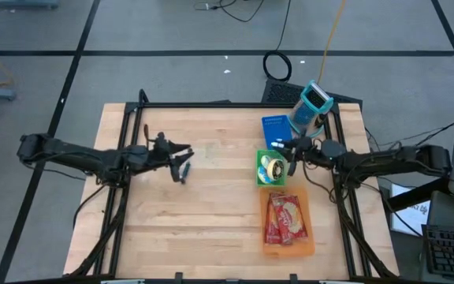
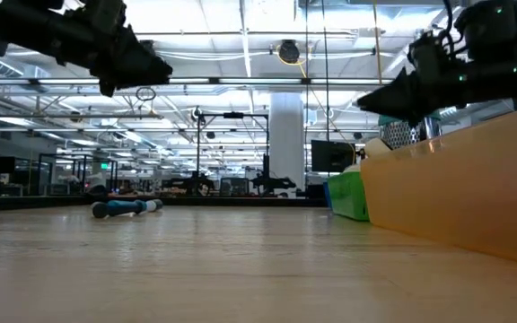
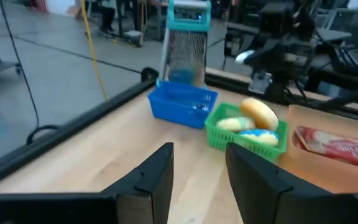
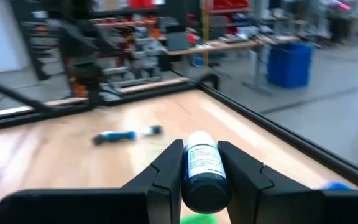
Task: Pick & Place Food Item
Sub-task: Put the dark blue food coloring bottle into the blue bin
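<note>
Grasping a white marker with a dark end, the right tool (image 4: 205, 167) hovers above the green basket (image 1: 260, 169); left tool (image 3: 199, 180) released, empty.

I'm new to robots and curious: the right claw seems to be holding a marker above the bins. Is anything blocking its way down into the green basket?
Nothing visible does. The right gripper holds the marker just above the green basket, which already holds a few items.
</note>
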Controlling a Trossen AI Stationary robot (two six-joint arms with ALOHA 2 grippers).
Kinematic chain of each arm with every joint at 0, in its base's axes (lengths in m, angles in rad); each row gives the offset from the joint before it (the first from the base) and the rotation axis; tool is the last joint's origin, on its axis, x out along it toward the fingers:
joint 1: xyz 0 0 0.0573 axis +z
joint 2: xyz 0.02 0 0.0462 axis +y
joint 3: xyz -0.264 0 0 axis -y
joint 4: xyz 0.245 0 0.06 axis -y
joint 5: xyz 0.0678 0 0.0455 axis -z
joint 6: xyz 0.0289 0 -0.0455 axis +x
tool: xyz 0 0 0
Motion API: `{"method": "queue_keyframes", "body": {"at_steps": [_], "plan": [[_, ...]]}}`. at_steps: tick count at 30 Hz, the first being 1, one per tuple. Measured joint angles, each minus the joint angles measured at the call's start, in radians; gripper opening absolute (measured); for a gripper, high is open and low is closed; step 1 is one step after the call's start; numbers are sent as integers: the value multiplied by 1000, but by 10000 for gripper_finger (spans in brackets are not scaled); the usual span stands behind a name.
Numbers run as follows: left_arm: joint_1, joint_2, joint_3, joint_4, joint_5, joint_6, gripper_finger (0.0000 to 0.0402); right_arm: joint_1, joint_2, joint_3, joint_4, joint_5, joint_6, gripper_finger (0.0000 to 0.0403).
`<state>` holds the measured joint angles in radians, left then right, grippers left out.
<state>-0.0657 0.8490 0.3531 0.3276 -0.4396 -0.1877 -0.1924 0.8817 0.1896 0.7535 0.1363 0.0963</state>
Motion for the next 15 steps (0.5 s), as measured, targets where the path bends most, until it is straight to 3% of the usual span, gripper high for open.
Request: {"method": "queue_keyframes", "body": {"at_steps": [7, 15], "plan": [[2, -46, 0, 19, -14, 2, 145, -112, 34, -22, 2, 1, 77, 75], [2, -46, 0, 19, -14, 2, 145, -157, 127, -22, 24, 1, 101, 75]]}}
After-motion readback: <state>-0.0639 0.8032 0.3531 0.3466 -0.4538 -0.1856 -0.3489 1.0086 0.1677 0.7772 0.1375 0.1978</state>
